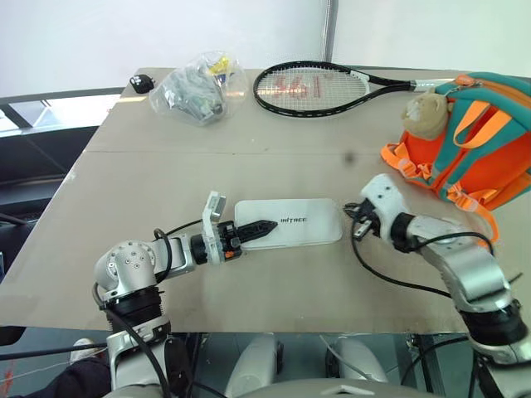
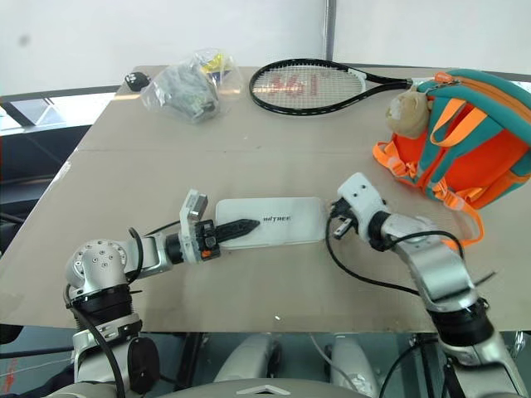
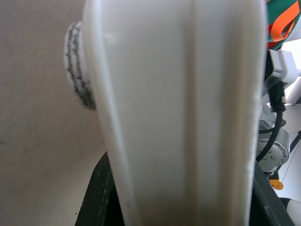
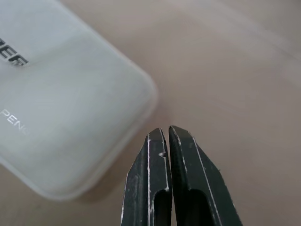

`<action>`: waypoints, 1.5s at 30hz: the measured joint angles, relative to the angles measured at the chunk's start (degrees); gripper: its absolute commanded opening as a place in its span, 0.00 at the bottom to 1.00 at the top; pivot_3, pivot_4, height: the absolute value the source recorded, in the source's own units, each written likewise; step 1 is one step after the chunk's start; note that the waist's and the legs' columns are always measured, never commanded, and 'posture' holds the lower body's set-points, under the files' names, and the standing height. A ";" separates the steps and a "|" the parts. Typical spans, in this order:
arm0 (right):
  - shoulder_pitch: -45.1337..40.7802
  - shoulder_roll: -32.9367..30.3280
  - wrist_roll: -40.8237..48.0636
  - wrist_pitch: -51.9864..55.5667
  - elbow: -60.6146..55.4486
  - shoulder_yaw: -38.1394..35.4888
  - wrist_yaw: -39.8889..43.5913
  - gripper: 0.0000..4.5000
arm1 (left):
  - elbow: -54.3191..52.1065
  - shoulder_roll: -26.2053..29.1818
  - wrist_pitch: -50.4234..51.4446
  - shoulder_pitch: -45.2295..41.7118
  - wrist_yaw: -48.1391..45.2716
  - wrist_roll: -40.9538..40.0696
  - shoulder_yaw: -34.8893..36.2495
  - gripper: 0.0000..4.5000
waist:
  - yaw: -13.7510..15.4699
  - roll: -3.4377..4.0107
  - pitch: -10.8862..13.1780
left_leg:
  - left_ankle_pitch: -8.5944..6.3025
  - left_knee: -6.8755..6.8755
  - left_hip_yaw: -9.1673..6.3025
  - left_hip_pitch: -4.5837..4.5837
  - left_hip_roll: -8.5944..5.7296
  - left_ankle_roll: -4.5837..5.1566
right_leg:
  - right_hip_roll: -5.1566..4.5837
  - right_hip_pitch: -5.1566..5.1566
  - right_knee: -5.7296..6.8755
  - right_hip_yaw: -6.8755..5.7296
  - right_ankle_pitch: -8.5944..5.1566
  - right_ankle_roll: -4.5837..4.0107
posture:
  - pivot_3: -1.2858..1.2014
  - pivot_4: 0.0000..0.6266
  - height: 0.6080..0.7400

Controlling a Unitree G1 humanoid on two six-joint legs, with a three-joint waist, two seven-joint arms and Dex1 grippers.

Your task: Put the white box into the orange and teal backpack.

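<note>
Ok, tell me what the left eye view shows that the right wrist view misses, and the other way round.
Left eye view: the orange and teal backpack, the tennis racket, the clear plastic bag, and the left gripper with a finger across the white box's end. Right wrist view: the right gripper's fingers pressed shut, tips just off the box's rounded corner, not touching it. Both: the box lying flat on the table.

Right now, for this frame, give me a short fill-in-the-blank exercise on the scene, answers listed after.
1. The left gripper is closed on one end of the white ____.
2. The right gripper's fingers are ____, just off the white box.
3. The orange and teal backpack lies on the table's ____ side.
4. Behind the white box lies a black tennis ____.

Missing words: box; shut; right; racket
</note>
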 measured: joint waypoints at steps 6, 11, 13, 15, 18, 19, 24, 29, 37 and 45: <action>5.67 -2.04 9.83 6.36 -9.82 -20.69 -0.03 0.73 | 0.08 -0.60 -1.70 -1.88 1.33 -0.75 1.88 0.25 | 0.07 -0.02 0.01 | 0.00 -0.03 0.04 -0.04 0.04 0.00 | 0.05 0.00 0.00 0.02 0.00 0.00 | 0.52 0.24 1.00; 11.93 -3.20 25.01 17.54 -17.00 -37.30 2.93 1.00 | -0.11 -1.87 -4.32 -4.56 1.96 -2.06 2.50 0.25 | 0.26 -0.04 0.03 | -0.01 -0.05 0.11 -0.07 0.05 0.01 | 0.06 0.02 -0.01 0.06 0.00 0.00 | 0.52 0.24 1.00; 15.96 -5.20 28.20 20.91 -17.92 -42.12 3.29 1.00 | -0.35 -2.21 -5.02 -5.52 2.51 -3.08 2.98 0.25 | 0.27 -0.09 0.06 | -0.01 -0.04 0.16 -0.09 0.05 0.02 | 0.07 0.03 0.00 0.10 0.00 0.00 | 0.52 0.24 1.00; 16.25 -5.85 28.96 22.36 -17.74 -45.08 1.56 1.00 | -1.16 -2.01 -5.81 -6.54 2.57 -4.36 2.97 0.25 | -0.09 -0.11 0.07 | -0.01 -0.04 0.29 -0.01 0.06 0.03 | 0.08 0.03 -0.02 0.24 0.00 0.00 | 0.52 0.24 1.00; 6.94 -5.20 27.71 22.17 -11.65 -44.98 -5.37 1.00 | -4.77 2.24 -7.40 -7.28 0.94 -6.68 2.56 0.25 | -1.57 -0.15 0.09 | -0.01 -0.09 0.48 0.18 0.20 0.02 | 0.23 0.02 0.04 0.48 0.00 0.00 | 0.52 0.24 1.00; 4.87 -4.99 27.27 21.46 -9.78 -44.18 -6.65 1.00 | -5.58 3.46 -7.96 -7.69 0.47 -7.08 2.43 0.25 | -1.59 -0.14 0.09 | -0.01 -0.10 0.49 0.19 0.23 0.02 | 0.26 0.03 0.04 0.50 0.00 0.00 | 0.52 0.24 1.00; -4.05 -1.59 23.94 15.32 1.03 -32.85 -10.08 1.00 | -7.93 6.74 -12.39 -10.81 -0.33 -9.06 1.93 0.25 | -1.38 -0.10 0.12 | -0.01 -0.06 0.50 0.06 0.28 0.01 | 0.30 -0.01 0.03 0.45 0.00 0.00 | 0.52 0.24 1.00; -10.66 -1.71 17.85 6.27 12.52 -23.84 -10.20 0.88 | -11.49 8.11 -15.61 -11.25 1.26 -10.85 0.63 0.25 | -1.45 -0.10 0.14 | -0.01 0.01 0.50 -0.12 0.22 0.02 | 0.31 -0.01 0.03 0.36 0.01 0.01 | 0.52 0.24 1.00; -16.94 -2.02 7.27 -8.43 26.89 -17.14 -11.93 0.04 | -14.09 7.94 -17.21 -9.80 7.44 -15.33 0.31 0.25 | -1.51 -0.10 0.14 | -0.01 0.03 0.49 -0.08 0.27 0.02 | 0.30 0.00 0.06 0.31 0.01 0.01 | 0.52 0.24 1.00; -18.60 -0.28 5.57 -14.77 30.95 -14.71 -9.85 0.01 | -14.07 7.65 -20.12 -8.96 11.00 -17.67 -1.32 0.25 | -1.53 -0.10 0.14 | 0.00 0.05 0.50 -0.10 0.29 0.02 | 0.31 0.00 0.08 0.31 0.01 0.01 | 0.52 0.24 1.00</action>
